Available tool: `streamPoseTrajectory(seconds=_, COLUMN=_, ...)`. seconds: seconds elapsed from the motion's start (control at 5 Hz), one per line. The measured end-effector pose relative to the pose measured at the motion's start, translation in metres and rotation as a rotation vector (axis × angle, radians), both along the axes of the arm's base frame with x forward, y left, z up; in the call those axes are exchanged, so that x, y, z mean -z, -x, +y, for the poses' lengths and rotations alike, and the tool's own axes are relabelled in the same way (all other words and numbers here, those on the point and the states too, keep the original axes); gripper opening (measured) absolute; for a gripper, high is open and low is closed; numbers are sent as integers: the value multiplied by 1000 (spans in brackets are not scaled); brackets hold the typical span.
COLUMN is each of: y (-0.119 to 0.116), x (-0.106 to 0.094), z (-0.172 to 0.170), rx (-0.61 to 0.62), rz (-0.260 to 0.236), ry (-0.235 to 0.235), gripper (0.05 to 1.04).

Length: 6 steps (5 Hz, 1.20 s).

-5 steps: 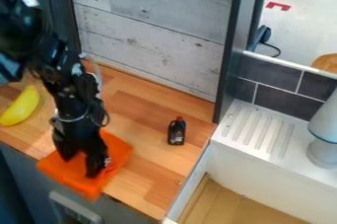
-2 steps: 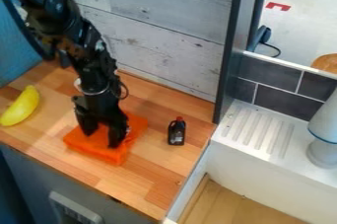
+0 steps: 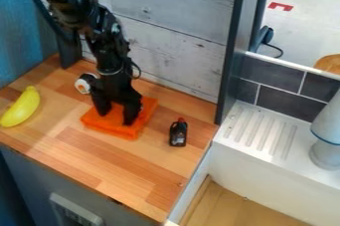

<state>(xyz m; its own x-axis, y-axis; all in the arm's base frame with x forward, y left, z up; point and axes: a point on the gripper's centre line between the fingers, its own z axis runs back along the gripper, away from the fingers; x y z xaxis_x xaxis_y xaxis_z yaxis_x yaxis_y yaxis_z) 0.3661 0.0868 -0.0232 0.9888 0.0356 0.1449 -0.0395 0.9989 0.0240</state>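
The bright orange, flat, cloth-like square [image 3: 106, 124] lies on the light wooden desk [image 3: 86, 158]. The black two-finger end effector [image 3: 116, 118] stands over it, fingers spread, tips touching its top. Pressing unevenly could rumple it; sliding sideways could topple the small black red-capped bottle [image 3: 178, 134] nearby. A yellow plastic-looking banana [image 3: 22, 108] lies well apart.

The wooden counter [image 3: 86, 160] holds a banana [image 3: 22, 107], a flat orange thing [image 3: 114, 129], a whitish round item [image 3: 83, 85] and a black bottle [image 3: 178, 134].
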Motion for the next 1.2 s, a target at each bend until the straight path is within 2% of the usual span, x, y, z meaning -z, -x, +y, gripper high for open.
streamPoseTrajectory(seconds=0.4, y=-42, x=-2, z=-1, rx=14, rz=-21, ry=-5, gripper=1001)
streamPoseTrajectory(seconds=0.6, y=-48, x=-2, z=-1, rx=6, rz=-27, ry=-6, gripper=1001)
streamPoseTrajectory(seconds=0.8, y=-44, x=-3, z=-1, rx=-2, rz=-41, ry=-8, gripper=1001)
streamPoseTrajectory(seconds=1.0, y=-20, x=-7, z=-10, rx=4, rz=-39, ry=20, gripper=1001)
streamPoseTrajectory(seconds=1.2, y=-12, x=-49, z=-14, rx=41, rz=-159, ry=80, gripper=1001)
